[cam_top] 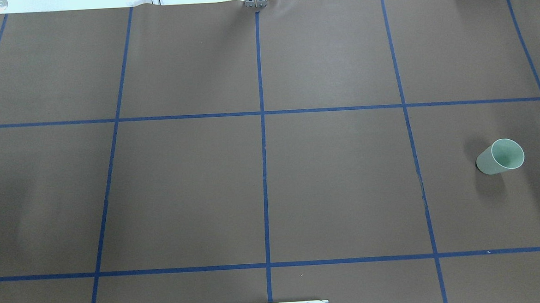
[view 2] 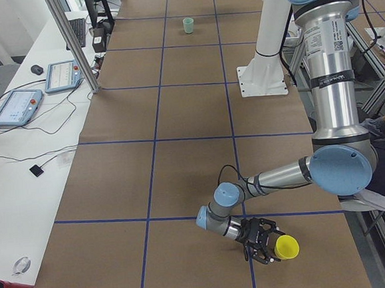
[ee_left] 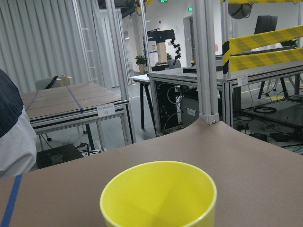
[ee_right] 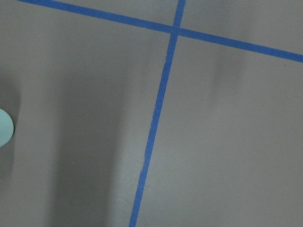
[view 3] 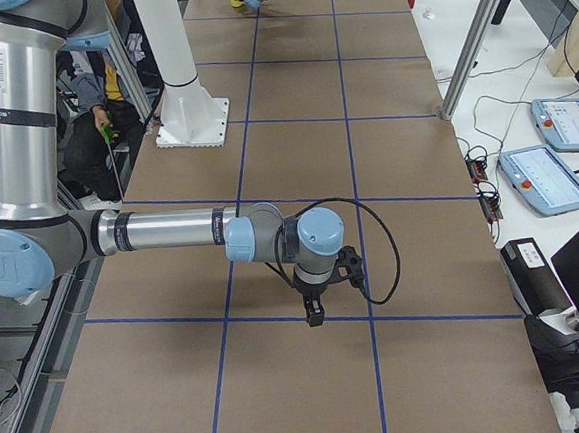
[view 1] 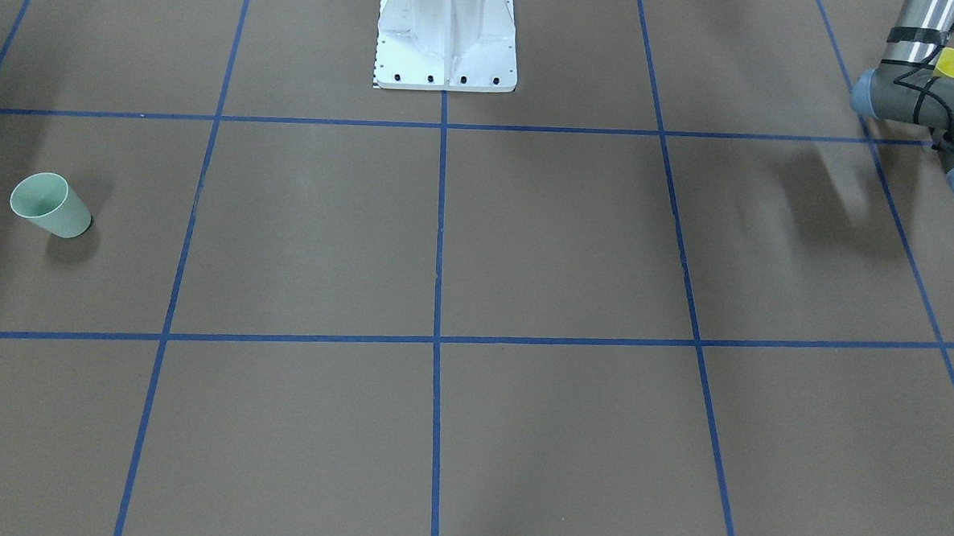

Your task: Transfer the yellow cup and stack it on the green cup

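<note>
two things worry me here. first, out at the robot's left end of the table (cam_top: 336, 189): the yellow cup (view 2: 286, 246) sits right at the tips of the left gripper (view 2: 266, 246), with the forearm low and the gripper pointing sideways at it. the only look at those fingers is from the table's end, but they're spread, not pinched on the cup. if the hold is shallow or off-centre, i'd guess a light tapered tumbler could squirt out or tip on the lift.

second, the trip: the green cup (cam_top: 500, 156) stands upright way over on the robot's right, well apart from the yellow one, with most of the table between them. that's a long carry, maybe a hand-over. any tilt picked up on the way shows at the drop, where a crooked yellow cup could knock the green one over instead of nesting in it. the right gripper (view 3: 315, 318) hangs pointing down over the table, and the green cup's edge just peeks in at the left of its wrist view. its fingers are spread too.
</note>
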Motion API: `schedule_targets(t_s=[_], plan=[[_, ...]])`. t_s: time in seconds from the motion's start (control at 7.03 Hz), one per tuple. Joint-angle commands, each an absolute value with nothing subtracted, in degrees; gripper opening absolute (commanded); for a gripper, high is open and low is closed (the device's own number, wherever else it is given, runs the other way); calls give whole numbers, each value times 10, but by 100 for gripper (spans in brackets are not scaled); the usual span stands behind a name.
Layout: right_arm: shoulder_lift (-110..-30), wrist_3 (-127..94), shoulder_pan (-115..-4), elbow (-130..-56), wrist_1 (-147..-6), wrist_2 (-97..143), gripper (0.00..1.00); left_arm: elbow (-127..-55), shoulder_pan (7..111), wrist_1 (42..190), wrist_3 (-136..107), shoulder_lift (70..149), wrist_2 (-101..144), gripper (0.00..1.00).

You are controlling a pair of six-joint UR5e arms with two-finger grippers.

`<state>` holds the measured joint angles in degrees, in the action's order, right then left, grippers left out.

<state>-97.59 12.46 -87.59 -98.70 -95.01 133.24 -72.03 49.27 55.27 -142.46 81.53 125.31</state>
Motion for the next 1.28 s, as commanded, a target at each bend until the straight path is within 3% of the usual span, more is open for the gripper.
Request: schedule_targets(t_s=[0.0,0.57,0.71,0.85,1.14], plan=[[-976,124,-875,-987,-950,1332,100,-701,488,554,-1428,815,1270,100],[-972,124,-875,-987,-949,1332,100,-689,483,555,-1430,814,1284,100],[-972,124,-875,-987,-949,1332,100,-689,481,555,-1430,814,1285,87],[-972,124,-875,-987,-949,1332,100,-689,480,555,-1428,815,1285,52],[-969,124,-875,-986,-949,1332,100,-690,479,556,-1421,815,1281,33]])
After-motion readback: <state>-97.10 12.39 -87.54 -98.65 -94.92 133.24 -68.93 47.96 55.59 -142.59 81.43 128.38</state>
